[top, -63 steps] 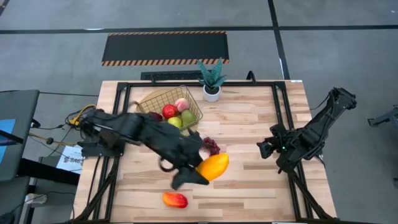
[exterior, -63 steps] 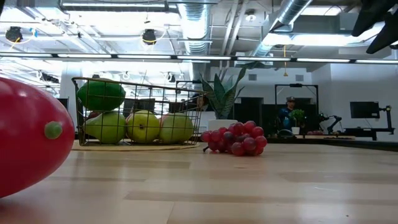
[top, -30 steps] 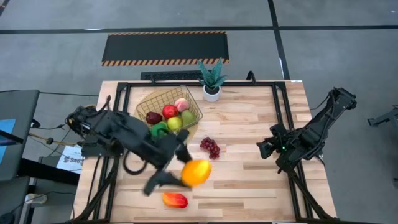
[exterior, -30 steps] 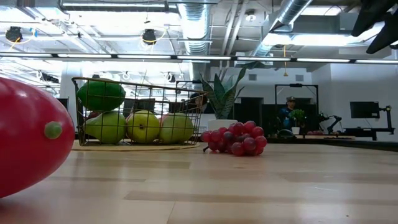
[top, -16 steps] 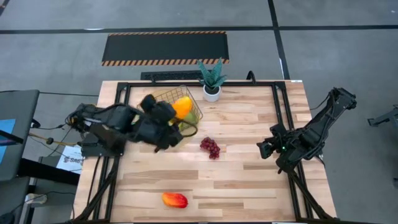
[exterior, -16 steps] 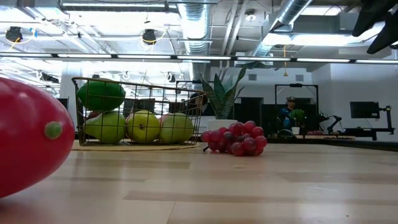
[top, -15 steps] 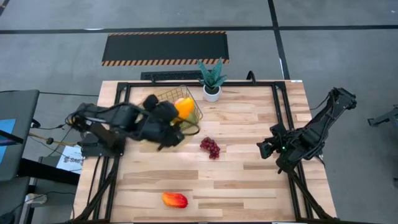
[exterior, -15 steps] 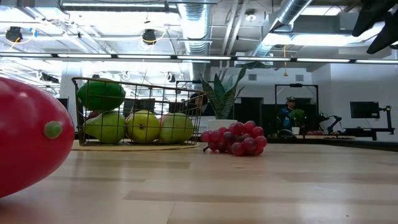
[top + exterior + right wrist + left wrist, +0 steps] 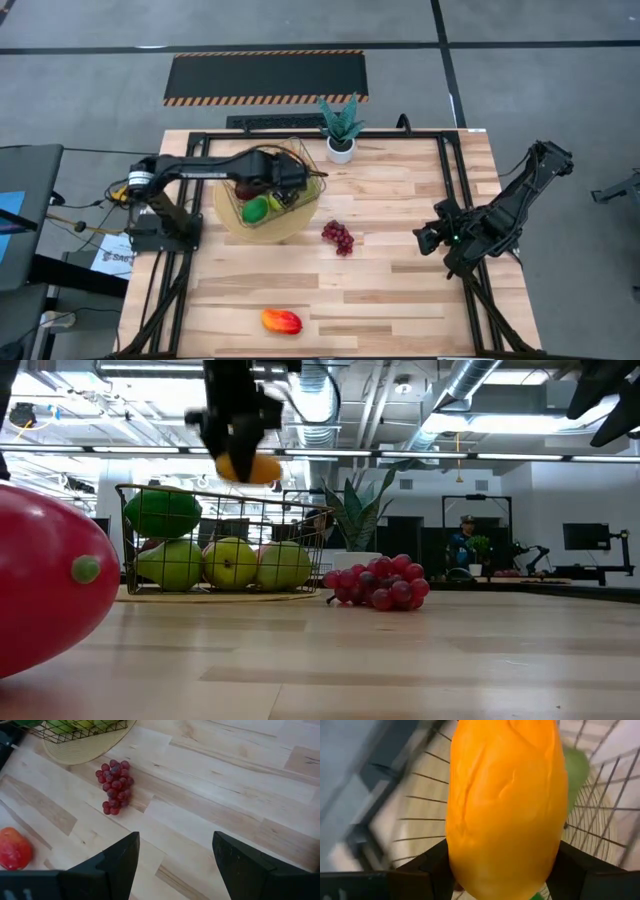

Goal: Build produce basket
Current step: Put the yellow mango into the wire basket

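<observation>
Low view: your left gripper [image 9: 243, 460] clamps the orange mango [image 9: 250, 467] above the basket [image 9: 222, 540]; right gripper [image 9: 172, 852] sits wide apart, empty.

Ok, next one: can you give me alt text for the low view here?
The left pincer hangs above the gold wire basket, shut on a yellow-orange mango. The basket already holds green and yellow-green fruit, and a bunch of red grapes lies on the wooden table beside it. A large red fruit fills the near left edge.
</observation>
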